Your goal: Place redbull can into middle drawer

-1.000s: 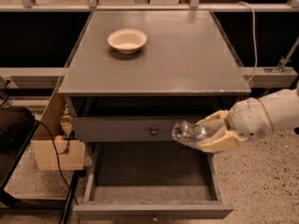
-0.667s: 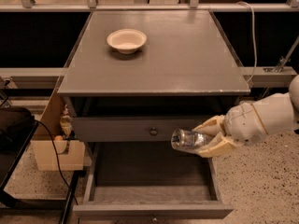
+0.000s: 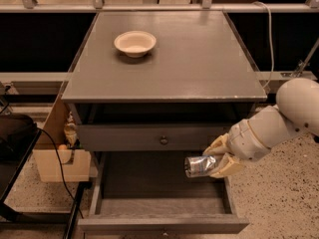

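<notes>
Lower than a second ago, the gripper has sunk from the upper drawer front to the open middle drawer, carrying the redbull can. Around it, the grey cabinet fills the centre, the white arm reaches in from 3 o'clock, and a cream bowl sits at 11 o'clock on the top. Both tan fingers pinch the can, which lies sideways over the middle drawer's right side, at 5 o'clock.
</notes>
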`<state>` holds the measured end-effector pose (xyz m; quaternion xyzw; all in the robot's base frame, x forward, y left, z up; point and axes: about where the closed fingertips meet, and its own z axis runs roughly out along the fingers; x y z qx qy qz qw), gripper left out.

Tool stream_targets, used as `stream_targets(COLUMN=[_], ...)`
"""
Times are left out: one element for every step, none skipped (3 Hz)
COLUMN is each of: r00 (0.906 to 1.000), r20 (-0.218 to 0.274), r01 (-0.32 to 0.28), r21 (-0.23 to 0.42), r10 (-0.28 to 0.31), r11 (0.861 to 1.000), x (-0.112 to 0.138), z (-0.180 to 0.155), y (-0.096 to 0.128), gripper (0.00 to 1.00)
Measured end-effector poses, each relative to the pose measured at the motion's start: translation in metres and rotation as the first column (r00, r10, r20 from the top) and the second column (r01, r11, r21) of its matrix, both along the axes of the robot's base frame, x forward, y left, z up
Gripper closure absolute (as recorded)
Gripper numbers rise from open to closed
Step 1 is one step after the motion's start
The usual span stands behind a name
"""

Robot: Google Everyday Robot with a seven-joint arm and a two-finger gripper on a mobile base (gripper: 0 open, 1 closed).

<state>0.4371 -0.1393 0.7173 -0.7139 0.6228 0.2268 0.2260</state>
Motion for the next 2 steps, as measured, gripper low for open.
stream_targets(r00=[1.0, 0.9998], r20=[-0.001, 0.019], r01=[0.001, 0.005], r21=[0.004, -0.019], r10=[-0.001, -0.005], r11=[1.0, 1.0], x=[0.0, 0.0], z=[0.001, -0.012], y=[0.0, -0.003], gripper=[1.0, 1.0])
